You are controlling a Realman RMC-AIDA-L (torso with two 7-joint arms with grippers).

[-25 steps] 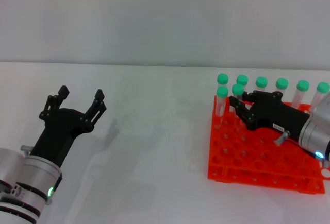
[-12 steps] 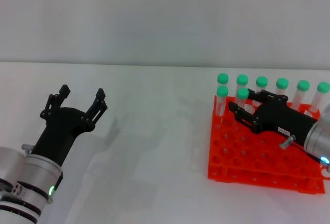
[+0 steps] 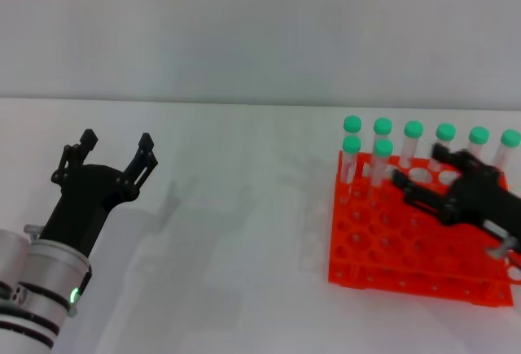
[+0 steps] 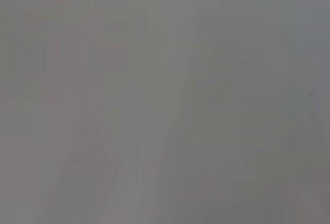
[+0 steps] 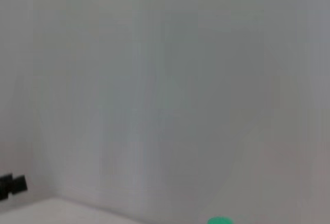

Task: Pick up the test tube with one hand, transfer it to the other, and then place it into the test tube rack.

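Note:
The orange-red test tube rack [image 3: 366, 244] stands on the white table at the right. Several green-capped tubes stand upright in it. The test tube [image 3: 382, 159] stands in the second row, next to one other tube, with nothing holding it. My right gripper [image 3: 415, 165], all black, is open and empty over the rack, just right of that tube and apart from it. My left gripper [image 3: 103, 152], on the silver arm, is open and empty at the left, far from the rack. A green cap [image 5: 219, 220] shows at the edge of the right wrist view.
The white table [image 3: 244, 232] runs between the two arms, with a pale wall behind it. The left wrist view shows only a plain grey surface. A small black part [image 5: 10, 184] shows far off in the right wrist view.
My right gripper has let go of the tube in the second row and drawn back to the right. My left gripper has shifted a little to the left.

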